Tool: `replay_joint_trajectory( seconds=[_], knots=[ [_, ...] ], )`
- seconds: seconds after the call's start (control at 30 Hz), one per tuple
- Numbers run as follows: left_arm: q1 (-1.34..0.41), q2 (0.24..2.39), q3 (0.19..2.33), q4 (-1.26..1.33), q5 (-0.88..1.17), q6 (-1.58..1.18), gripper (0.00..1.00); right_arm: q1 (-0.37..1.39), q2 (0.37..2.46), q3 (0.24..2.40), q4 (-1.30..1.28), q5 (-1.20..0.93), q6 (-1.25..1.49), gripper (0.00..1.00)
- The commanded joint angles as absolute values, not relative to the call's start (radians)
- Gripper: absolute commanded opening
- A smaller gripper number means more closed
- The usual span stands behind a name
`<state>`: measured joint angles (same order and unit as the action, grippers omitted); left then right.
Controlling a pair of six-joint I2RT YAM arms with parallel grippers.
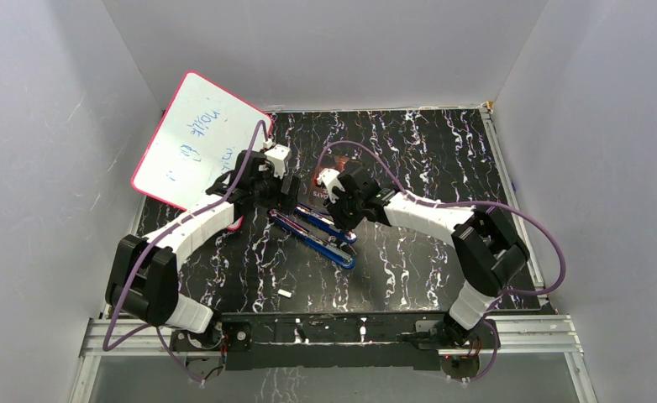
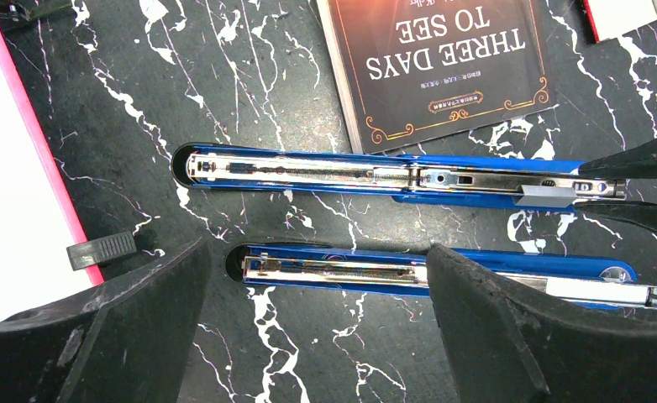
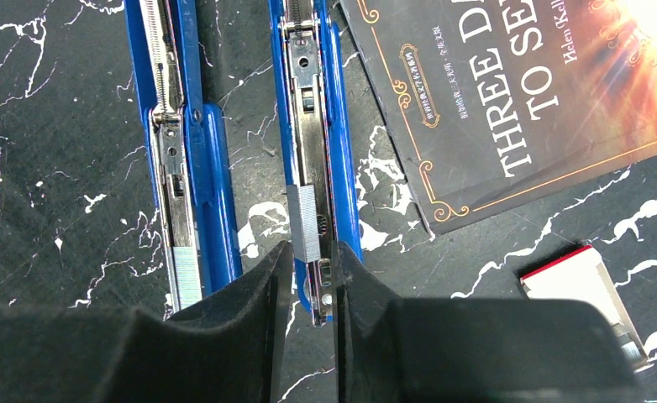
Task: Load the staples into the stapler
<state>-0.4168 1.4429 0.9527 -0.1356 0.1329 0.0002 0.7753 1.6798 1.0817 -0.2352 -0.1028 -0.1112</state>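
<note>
Two blue staplers lie open side by side, metal channels up. A silvery strip of staples (image 3: 304,220) rests a little askew on the channel of the stapler (image 3: 312,101) nearer the book. My right gripper (image 3: 312,260) is narrowly open, its fingers either side of that stapler's tip just short of the strip, holding nothing. The other stapler (image 3: 182,126) carries its own strip (image 3: 186,277) at its end. My left gripper (image 2: 325,336) hangs wide open over this second stapler (image 2: 333,270), clear of it. From above, both grippers (image 1: 279,189) (image 1: 342,222) meet over the staplers (image 1: 325,239).
A dark book (image 3: 518,92) titled "Three Days to See" lies just beyond the staplers. A small red-and-white box (image 3: 586,290) sits near it. A pink-framed whiteboard (image 1: 199,143) leans at the back left. A small white scrap (image 1: 284,293) lies near the front.
</note>
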Motion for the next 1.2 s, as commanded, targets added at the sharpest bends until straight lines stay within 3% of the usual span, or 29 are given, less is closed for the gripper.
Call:
replay_joint_trajectory(
  seconds=[0.0,0.23,0.53,0.67,0.83,1.17],
  knots=[
    [-0.423,1.409,0.957,-0.142,0.128,0.008,0.98,0.781,1.634,1.071,-0.199,-0.096,-0.109,0.32],
    [-0.423,1.408,0.957,-0.141,0.127,0.006,0.98,0.791,1.578,1.003,-0.111,-0.116,-0.138,0.35],
    [-0.424,1.407,0.957,-0.140,0.127,0.001,0.98,0.908,1.401,0.691,0.373,0.030,-0.269,0.42],
    [-0.425,1.404,0.957,-0.140,0.125,0.003,0.98,0.908,1.395,0.616,0.557,0.111,-0.294,0.41],
    [-0.425,1.402,0.956,-0.140,0.123,0.005,0.98,0.908,1.426,0.500,0.801,0.050,-0.461,0.42],
    [-0.430,1.402,0.956,-0.141,0.115,0.007,0.98,0.926,1.487,0.472,0.834,-0.001,-0.575,0.44]
  ],
)
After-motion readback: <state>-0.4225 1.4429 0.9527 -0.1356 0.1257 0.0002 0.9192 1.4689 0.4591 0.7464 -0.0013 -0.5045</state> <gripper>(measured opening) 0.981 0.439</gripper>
